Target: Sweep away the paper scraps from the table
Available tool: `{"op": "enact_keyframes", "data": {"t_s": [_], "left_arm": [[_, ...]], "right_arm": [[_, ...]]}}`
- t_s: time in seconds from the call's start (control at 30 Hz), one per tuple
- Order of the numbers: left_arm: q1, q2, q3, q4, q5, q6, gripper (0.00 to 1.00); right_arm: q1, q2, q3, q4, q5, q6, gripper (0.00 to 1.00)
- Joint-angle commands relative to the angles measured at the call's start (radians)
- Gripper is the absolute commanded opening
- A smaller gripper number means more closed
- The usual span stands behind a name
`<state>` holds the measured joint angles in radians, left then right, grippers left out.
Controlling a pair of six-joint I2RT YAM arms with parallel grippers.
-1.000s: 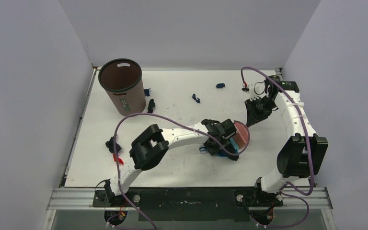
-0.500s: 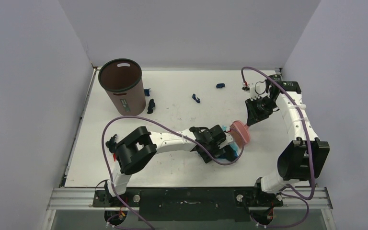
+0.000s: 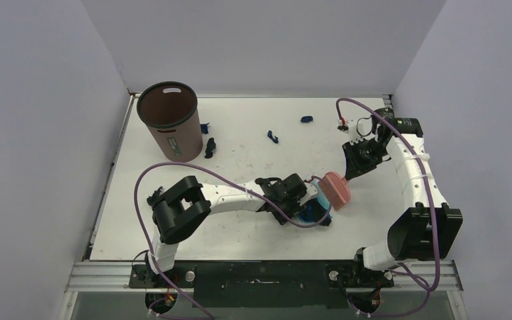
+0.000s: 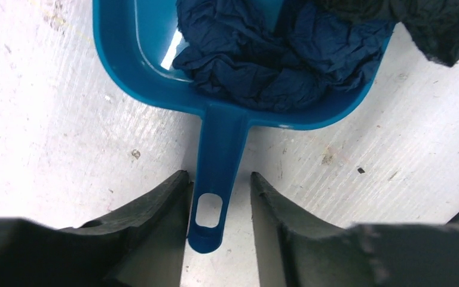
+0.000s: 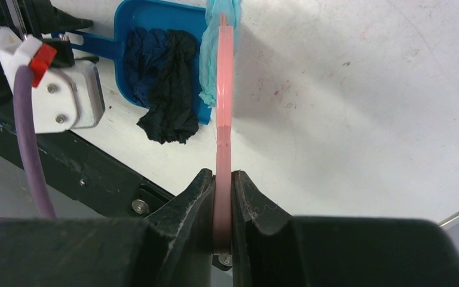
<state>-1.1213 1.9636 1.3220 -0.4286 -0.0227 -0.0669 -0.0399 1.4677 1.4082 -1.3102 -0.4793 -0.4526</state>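
Observation:
A bright blue dustpan (image 4: 119,54) lies on the white table (image 3: 240,227) with crumpled navy paper scraps (image 4: 275,60) in it. My left gripper (image 4: 218,197) is open, its jaws either side of the pan's handle (image 4: 218,149), the right jaw apart from it. My right gripper (image 5: 223,185) is shut on a pink brush (image 5: 223,89), whose head stands at the pan's mouth (image 5: 155,18). A dark scrap (image 5: 167,122) hangs over the pan's lip. From above, the brush (image 3: 337,189) stands right of the dustpan (image 3: 315,212). Loose scraps (image 3: 273,137) (image 3: 307,119) (image 3: 209,147) lie further back.
A brown bin (image 3: 169,120) stands at the back left, with a scrap (image 3: 204,128) beside it. Grey walls close in the table on three sides. A metal rail (image 3: 260,270) runs along the near edge. Purple cables loop over both arms.
My left gripper has drawn back to the left along the handle, uncovering the dustpan. The brush head has shifted a little at the pan's mouth.

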Motion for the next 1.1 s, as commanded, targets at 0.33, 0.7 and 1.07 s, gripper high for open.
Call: {"op": "enact_keyframes", "data": {"t_s": [0.33,0.7,1.07], "left_arm": [[0.005,-0.02,0.037,-0.02,-0.018,-0.107,0.12],[-0.011,-0.036,0.002,0.034,-0.06,-0.084,0.0],[-0.011,-0.088,-0.065,0.134,-0.106,-0.08,0.0]], "right_arm": [[0.123,-0.074,-0.063,-0.092,0.009,-0.14,0.05],[0.143,-0.107,0.013,-0.084,0.134,-0.127,0.05],[0.115,-0.143,0.097,-0.087,0.223,-0.127,0.05]]}}
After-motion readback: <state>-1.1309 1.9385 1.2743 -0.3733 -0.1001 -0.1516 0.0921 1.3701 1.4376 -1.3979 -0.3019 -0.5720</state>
